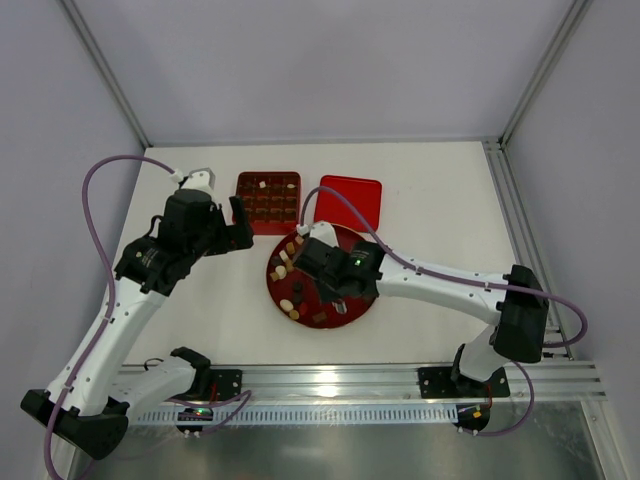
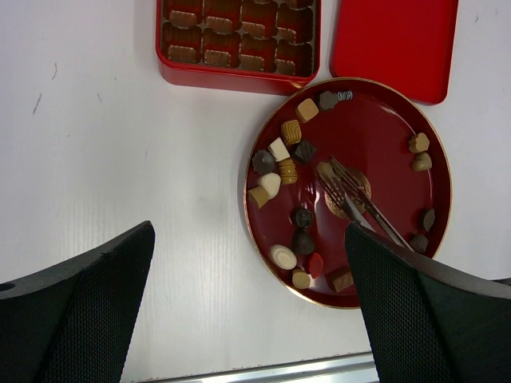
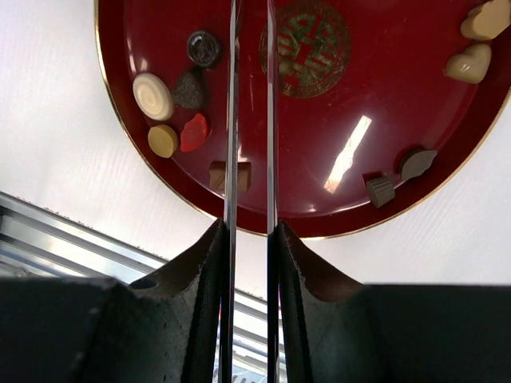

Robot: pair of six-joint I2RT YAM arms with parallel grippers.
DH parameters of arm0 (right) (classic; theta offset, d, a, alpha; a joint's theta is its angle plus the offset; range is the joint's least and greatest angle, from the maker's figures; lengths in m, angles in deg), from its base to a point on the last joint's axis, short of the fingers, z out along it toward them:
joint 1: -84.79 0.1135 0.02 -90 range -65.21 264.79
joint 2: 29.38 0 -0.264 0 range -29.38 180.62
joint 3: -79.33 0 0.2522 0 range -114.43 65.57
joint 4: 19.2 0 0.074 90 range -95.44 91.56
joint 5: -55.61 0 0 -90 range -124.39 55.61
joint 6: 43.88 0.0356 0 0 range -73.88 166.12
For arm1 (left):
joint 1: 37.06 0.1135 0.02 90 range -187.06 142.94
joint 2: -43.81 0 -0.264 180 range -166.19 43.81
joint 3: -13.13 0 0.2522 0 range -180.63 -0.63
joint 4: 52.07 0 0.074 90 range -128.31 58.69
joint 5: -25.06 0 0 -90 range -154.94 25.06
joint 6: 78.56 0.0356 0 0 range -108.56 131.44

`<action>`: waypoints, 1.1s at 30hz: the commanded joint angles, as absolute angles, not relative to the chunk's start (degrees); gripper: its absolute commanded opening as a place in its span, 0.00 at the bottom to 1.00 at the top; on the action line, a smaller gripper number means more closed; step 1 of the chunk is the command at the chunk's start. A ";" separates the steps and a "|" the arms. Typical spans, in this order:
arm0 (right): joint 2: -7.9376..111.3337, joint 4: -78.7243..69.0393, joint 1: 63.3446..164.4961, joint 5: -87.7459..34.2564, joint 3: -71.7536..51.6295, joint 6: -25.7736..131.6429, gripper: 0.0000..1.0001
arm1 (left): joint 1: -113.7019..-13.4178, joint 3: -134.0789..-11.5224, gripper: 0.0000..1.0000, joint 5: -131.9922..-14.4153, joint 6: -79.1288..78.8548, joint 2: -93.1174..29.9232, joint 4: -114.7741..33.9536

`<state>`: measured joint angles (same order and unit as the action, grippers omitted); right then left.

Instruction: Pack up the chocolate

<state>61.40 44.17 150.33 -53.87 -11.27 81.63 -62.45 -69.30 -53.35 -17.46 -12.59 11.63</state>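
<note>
While your left arm bends up over the table [image 1: 440, 200] to the left of the red plate [image 2: 383, 120], your left gripper [image 2: 249, 231] hangs above the bare surface with its fingers spread wide and nothing between them. Your right arm stretches from its base across to the left, wrist low over the plate. Your right gripper [image 3: 249, 235] pinches a pair of metal tongs [image 3: 233, 120], blades nearly parallel with a slim gap, reaching past the gold emblem [image 3: 305, 48]. The chocolate [image 2: 270, 184] lies loose round the plate, mostly on its left side; more pieces sit in the compartments of the box [image 2: 172, 72].
</note>
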 commanded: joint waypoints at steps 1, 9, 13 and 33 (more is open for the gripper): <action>57.19 45.36 149.66 -57.49 -16.07 79.70 0.27 | -62.37 -70.06 1.00 -52.90 -16.77 -12.18 10.03; 57.80 40.63 140.88 -53.64 -22.13 73.02 0.27 | -62.37 -70.94 1.00 -53.78 -17.38 -12.26 10.03; 63.15 38.07 138.68 -52.93 -29.25 69.51 0.27 | -62.37 -72.61 1.00 -54.22 -17.47 -12.70 10.30; 93.75 22.51 137.09 -43.43 -53.43 65.19 0.26 | -62.46 -75.34 1.00 -51.76 -17.91 -8.49 13.99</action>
